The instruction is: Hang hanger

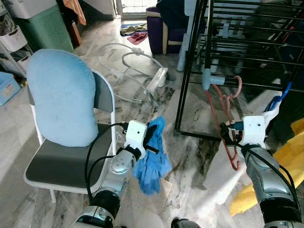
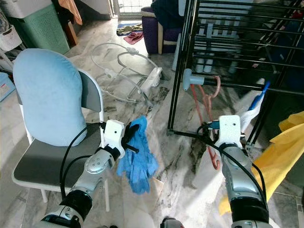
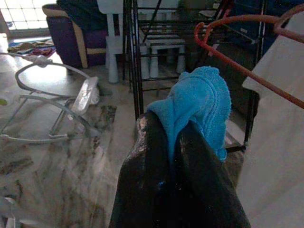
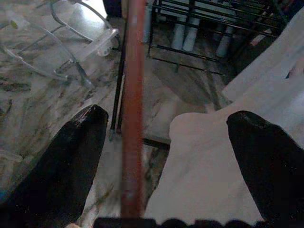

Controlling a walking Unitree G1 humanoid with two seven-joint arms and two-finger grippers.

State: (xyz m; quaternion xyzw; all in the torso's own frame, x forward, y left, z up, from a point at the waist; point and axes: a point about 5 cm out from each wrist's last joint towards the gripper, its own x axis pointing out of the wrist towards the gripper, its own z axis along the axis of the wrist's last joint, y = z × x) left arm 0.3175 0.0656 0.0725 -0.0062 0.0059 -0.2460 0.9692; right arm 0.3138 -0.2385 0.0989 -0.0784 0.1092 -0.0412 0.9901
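Marble floor, black metal drying rack point(image 1: 199, 66) upper right. Red plastic hanger point(image 1: 227, 118) hooked on rail; right gripper point(image 1: 227, 135) jaws wide around it — should withdraw w/o snagging. Left gripper point(image 1: 153, 137) clamped blue cloth point(image 1: 152, 161), centre frame.

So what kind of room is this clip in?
Probably a laundry or utility corner of a home: a black drying rack with a red hanger hooked on its bar, a green laundry basket, and a marble-patterned tile floor with clothes lying about.

Daylight from a bright window point(image 3: 19, 14) to the left of my drying rack point(image 1: 247, 42) glares off the marble floor point(image 1: 190, 156). My head views are sharp; my wrist views are dimmer, close fingers point(image 4: 71, 161) blurred.
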